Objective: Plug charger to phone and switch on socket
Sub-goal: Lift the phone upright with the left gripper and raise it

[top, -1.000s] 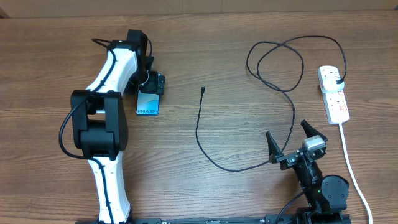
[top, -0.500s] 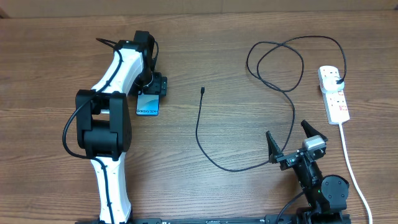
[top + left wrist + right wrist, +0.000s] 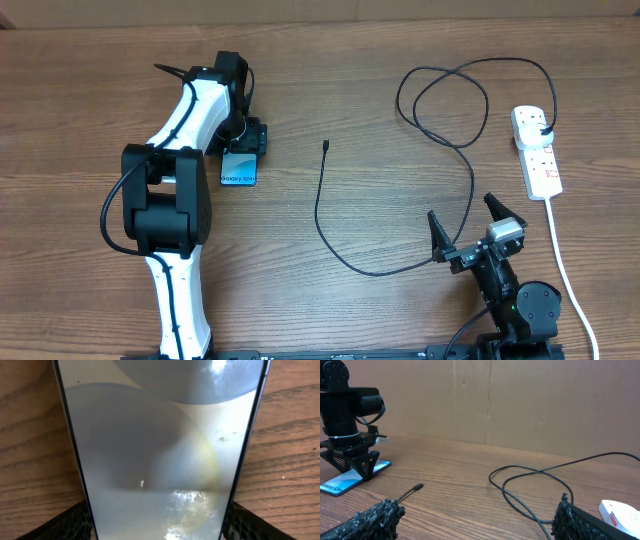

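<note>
The phone (image 3: 238,169) lies flat on the table at the left, its light blue screen up. My left gripper (image 3: 245,138) is over its far end with a finger against each long edge. In the left wrist view the phone (image 3: 160,450) fills the space between the fingers. The black charger cable (image 3: 330,240) curves across the middle. Its connector tip (image 3: 326,146) lies free to the right of the phone, and its plug (image 3: 541,125) sits in the white socket strip (image 3: 537,155). My right gripper (image 3: 468,235) is open and empty near the front, beside the cable.
The strip's thick white cord (image 3: 565,260) runs down the right edge towards the front. The cable makes a large loop (image 3: 440,100) at the back right. In the right wrist view a cardboard wall (image 3: 520,400) stands behind the table.
The left arm has shifted slightly to the right and settled over the phone's far end. The phone has turned a touch. The right arm and cable have not moved.
</note>
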Controlling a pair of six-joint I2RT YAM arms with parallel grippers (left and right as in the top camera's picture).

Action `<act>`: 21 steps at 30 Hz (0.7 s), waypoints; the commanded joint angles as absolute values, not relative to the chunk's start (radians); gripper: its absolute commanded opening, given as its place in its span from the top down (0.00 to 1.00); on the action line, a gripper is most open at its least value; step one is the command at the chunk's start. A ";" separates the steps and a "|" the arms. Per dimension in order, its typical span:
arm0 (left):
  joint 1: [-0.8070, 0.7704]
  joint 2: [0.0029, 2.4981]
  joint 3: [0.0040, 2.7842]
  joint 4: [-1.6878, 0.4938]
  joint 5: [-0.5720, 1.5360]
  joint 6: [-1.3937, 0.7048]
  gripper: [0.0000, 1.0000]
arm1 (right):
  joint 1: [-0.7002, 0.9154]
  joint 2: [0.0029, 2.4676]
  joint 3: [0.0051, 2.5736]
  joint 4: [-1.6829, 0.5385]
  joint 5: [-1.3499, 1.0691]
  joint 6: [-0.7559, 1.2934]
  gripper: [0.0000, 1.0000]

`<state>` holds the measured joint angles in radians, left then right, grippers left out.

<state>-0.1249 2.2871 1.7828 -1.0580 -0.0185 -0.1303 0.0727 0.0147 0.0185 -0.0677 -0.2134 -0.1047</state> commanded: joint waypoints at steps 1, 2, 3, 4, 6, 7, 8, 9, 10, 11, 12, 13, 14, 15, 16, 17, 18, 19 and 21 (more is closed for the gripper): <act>-0.126 2.302 1.750 -1.058 -0.018 -0.147 0.25 | 0.078 0.003 0.008 -0.062 -0.218 -0.101 0.00; -0.126 2.302 1.750 -1.058 -0.017 -0.148 0.26 | 0.078 0.003 0.008 -0.062 -0.218 -0.101 0.00; -0.126 2.302 1.750 -1.058 -0.018 -0.152 0.27 | 0.078 0.003 0.008 -0.062 -0.218 -0.101 0.00; -0.126 2.302 1.750 -1.058 -0.018 -0.156 0.27 | 0.078 0.003 0.008 -0.062 -0.218 -0.101 0.00; -0.126 2.302 1.750 -1.059 -0.018 -0.158 0.27 | 0.078 0.003 0.008 -0.062 -0.218 -0.101 0.00; -0.126 2.302 1.750 -1.060 -0.019 -0.158 0.27 | 0.078 0.003 0.008 -0.062 -0.218 -0.101 0.00; -0.126 2.302 1.750 -1.061 -0.018 -0.158 0.27 | 0.078 0.003 0.008 -0.062 -0.218 -0.101 0.00; -0.126 2.302 1.750 -1.062 -0.018 -0.158 0.27 | 0.078 0.003 0.008 -0.062 -0.218 -0.101 0.00; -0.125 2.302 1.750 -1.063 -0.018 -0.158 0.27 | 0.078 0.003 0.008 -0.062 -0.218 -0.101 0.00; -0.125 2.302 1.750 -1.063 -0.018 -0.159 0.27 | 0.078 0.003 0.008 -0.062 -0.218 -0.101 0.00; -0.124 2.302 1.750 -1.065 -0.019 -0.161 0.27 | 0.078 0.003 0.008 -0.062 -0.218 -0.101 0.00; -0.124 2.302 1.750 -1.066 -0.018 -0.162 0.27 | 0.078 0.003 0.008 -0.062 -0.218 -0.101 0.00; -0.124 2.302 1.752 -1.069 -0.019 -0.162 0.27 | 0.078 0.003 0.008 -0.062 -0.218 -0.101 0.00; -0.124 2.302 1.755 -1.070 -0.019 -0.162 0.27 | 0.078 0.003 0.008 -0.062 -0.218 -0.101 0.00; -0.124 2.302 1.758 -1.073 -0.018 -0.162 0.27 | 0.078 0.003 0.008 -0.062 -0.218 -0.101 0.00; -0.124 2.302 1.763 -1.076 -0.018 -0.162 0.27 | 0.078 0.003 0.008 -0.062 -0.218 -0.101 0.00; -0.124 2.301 1.770 -1.081 -0.018 -0.162 0.27 | 0.078 0.003 0.008 -0.062 -0.218 -0.101 0.00; -0.124 2.300 1.777 -1.085 -0.017 -0.163 0.27 | 0.078 0.003 0.008 -0.062 -0.218 -0.101 0.00; -0.124 2.299 1.795 -1.101 -0.017 -0.166 0.27 | 0.078 0.003 0.008 -0.062 -0.218 -0.101 0.00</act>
<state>-0.1246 2.2864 1.7859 -1.0763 -0.0189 -0.1467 0.0727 0.0147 0.0185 -0.0677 -0.2138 -0.1043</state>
